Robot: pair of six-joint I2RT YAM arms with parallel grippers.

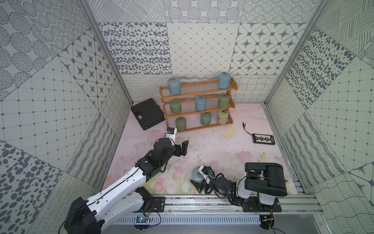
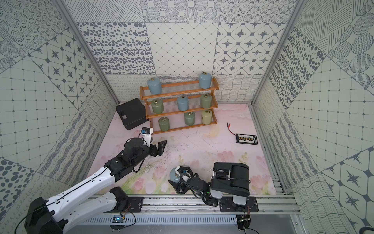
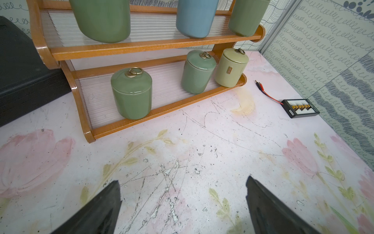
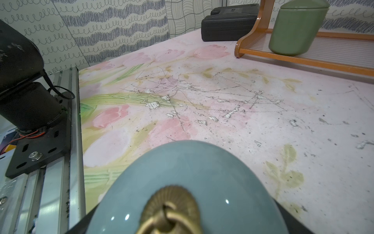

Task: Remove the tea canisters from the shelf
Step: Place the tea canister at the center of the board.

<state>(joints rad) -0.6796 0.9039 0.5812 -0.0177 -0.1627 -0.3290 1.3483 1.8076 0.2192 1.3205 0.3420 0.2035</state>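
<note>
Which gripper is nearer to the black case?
Left. The left gripper hangs near the case, before the shelf; the right gripper is by the table's near edge, jaws around a blue jar.

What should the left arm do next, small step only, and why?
Likely ease the left gripper forward toward the green canister at the left end of the bottom tier of the shelf. Its jaws stand wide open and empty, that canister sits nearest ahead in the left wrist view, and only bare table lies between.
</note>
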